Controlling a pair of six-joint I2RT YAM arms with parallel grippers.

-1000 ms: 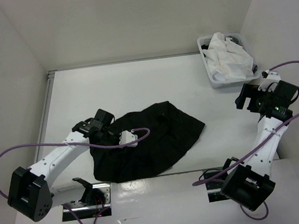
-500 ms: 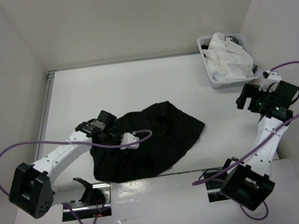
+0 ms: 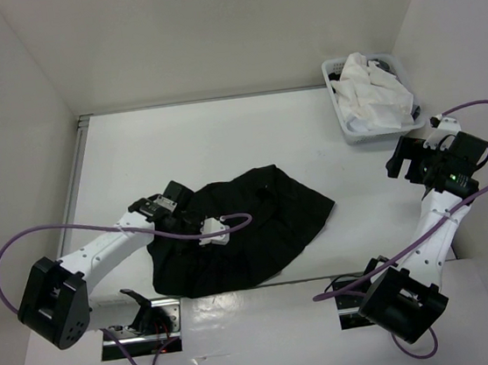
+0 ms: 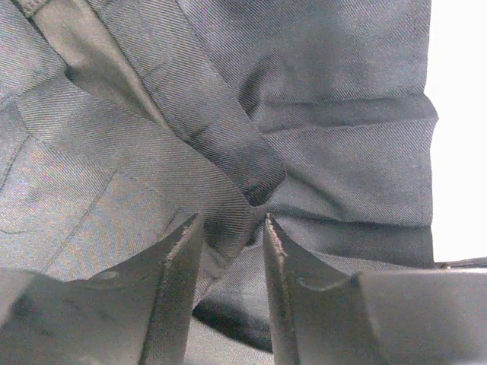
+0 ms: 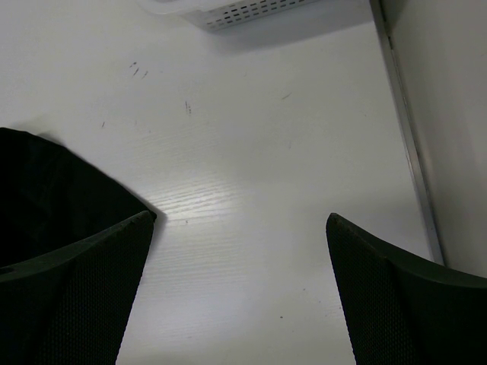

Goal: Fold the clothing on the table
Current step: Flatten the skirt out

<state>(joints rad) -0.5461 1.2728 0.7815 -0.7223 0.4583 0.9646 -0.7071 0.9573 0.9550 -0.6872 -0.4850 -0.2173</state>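
Straddling a fold at 10 o'clock on the skirt [image 3: 267, 228], the left end effector [image 4: 232, 222] stands part-open; a shallow bite could slip. The right end effector [image 5: 240, 220] gapes empty.

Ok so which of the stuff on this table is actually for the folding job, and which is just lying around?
For the job: black skirt, table, left gripper astride a fold of the skirt, right gripper, open, off to the right.
Just lying about: white basket in the far right corner, white cloth piled in it.
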